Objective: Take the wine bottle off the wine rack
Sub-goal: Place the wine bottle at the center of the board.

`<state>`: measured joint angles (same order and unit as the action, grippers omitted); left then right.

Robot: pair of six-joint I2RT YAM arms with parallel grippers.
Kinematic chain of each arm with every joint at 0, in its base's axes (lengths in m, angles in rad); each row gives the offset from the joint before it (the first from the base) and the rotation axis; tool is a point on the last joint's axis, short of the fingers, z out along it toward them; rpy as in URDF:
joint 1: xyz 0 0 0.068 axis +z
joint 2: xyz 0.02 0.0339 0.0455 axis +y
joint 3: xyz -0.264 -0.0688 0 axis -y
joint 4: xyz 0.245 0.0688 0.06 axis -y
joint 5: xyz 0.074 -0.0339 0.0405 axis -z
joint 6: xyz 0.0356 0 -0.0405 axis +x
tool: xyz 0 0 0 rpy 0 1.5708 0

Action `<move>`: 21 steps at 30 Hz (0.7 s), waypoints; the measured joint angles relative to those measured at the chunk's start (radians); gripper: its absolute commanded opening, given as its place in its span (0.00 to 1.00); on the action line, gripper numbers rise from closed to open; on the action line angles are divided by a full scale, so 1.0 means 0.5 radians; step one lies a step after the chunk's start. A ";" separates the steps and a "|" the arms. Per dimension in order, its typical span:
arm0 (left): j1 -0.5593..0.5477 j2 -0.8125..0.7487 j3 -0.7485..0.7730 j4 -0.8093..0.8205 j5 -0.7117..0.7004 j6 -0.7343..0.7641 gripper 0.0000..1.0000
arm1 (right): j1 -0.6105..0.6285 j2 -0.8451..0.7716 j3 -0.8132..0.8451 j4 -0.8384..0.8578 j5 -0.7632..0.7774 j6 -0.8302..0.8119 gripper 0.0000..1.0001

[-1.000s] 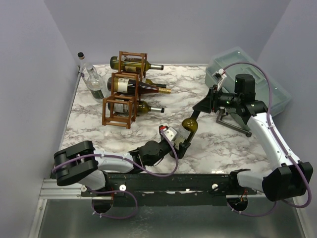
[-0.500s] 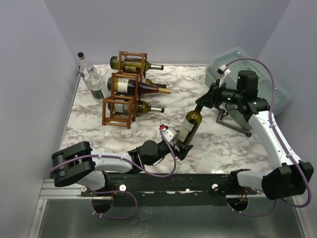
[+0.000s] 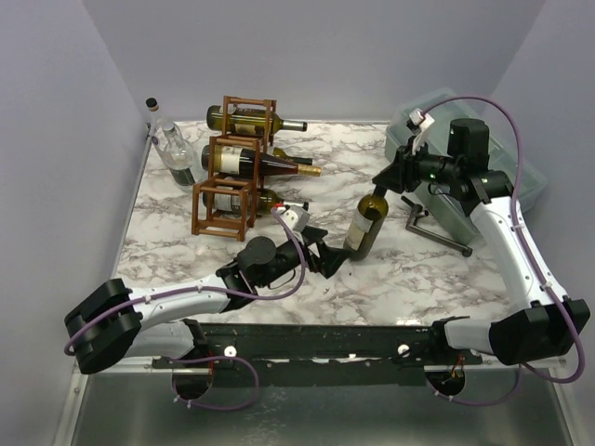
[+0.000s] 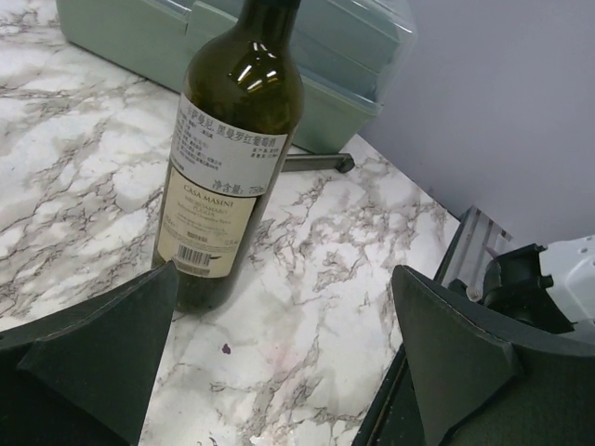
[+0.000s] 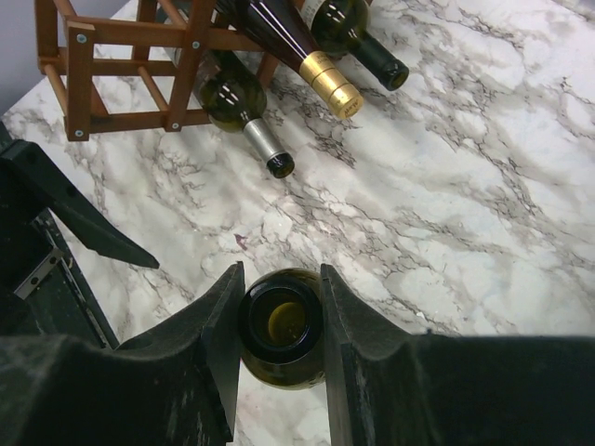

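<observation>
Your right gripper (image 5: 279,321) clamped on the neck of the dark-green glass wine bottle (image 4: 228,167), left gripper (image 4: 284,358) spread wide.

**Bottle mid-table, rack behind left**

Your wine bottle (image 3: 364,226) stands on the table (image 3: 418,269) near its middle. From it, the wine rack (image 3: 232,181) sits at ten o'clock, the lidded box (image 3: 502,163) at two, and your left fingers (image 4: 102,362) just beside at eight.

Bright, even light; soft, faint shadows.
</observation>
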<state>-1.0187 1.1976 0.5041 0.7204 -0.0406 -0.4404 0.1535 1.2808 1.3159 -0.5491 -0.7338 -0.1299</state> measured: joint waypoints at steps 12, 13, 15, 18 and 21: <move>0.001 -0.011 0.272 -0.349 0.082 0.256 0.99 | 0.326 0.056 0.089 -0.119 0.254 -0.181 0.01; 0.001 0.003 0.305 -0.372 0.084 0.268 0.99 | 0.362 0.056 0.092 -0.118 0.279 -0.194 0.02; 0.001 0.039 0.367 -0.396 0.089 0.285 0.99 | 0.426 0.056 0.097 -0.118 0.322 -0.213 0.06; 0.001 0.092 0.426 -0.421 0.090 0.295 0.99 | 0.499 0.049 0.097 -0.118 0.373 -0.234 0.15; 0.001 0.128 0.443 -0.449 0.089 0.304 0.99 | 0.528 0.036 0.091 -0.123 0.402 -0.250 0.24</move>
<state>-1.0183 1.2617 0.7258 0.4957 0.0040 -0.2882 0.4175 1.2987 1.3613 -0.6106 -0.5327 -0.2550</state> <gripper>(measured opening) 0.987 0.348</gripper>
